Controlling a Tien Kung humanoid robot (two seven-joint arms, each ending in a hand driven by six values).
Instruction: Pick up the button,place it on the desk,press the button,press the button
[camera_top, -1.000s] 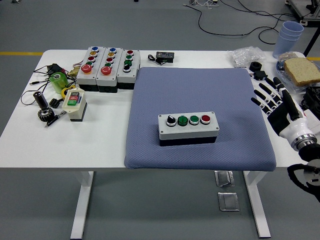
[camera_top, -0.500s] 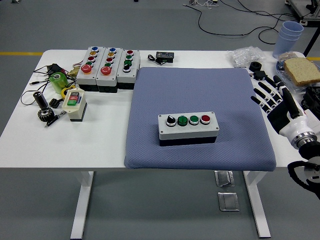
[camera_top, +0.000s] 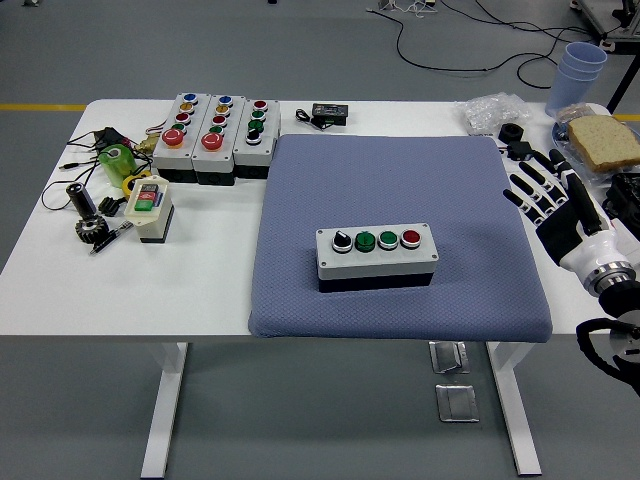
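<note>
- Button box (camera_top: 377, 255) sits mid-frame on blue mat (camera_top: 300, 200); pressing step looks pending.
- Right hand (camera_top: 548, 200) right edge, fingers spread, empty.
- Next: reach left to a button.

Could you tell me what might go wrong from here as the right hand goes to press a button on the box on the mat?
1. On the button box the four buttons sit close together; the right hand, fingers spread, might press two at once.
2. The box rests on a soft blue mat, so it may shift when pressed.
3. The hand starts beside small black parts, which it could knock.
</note>
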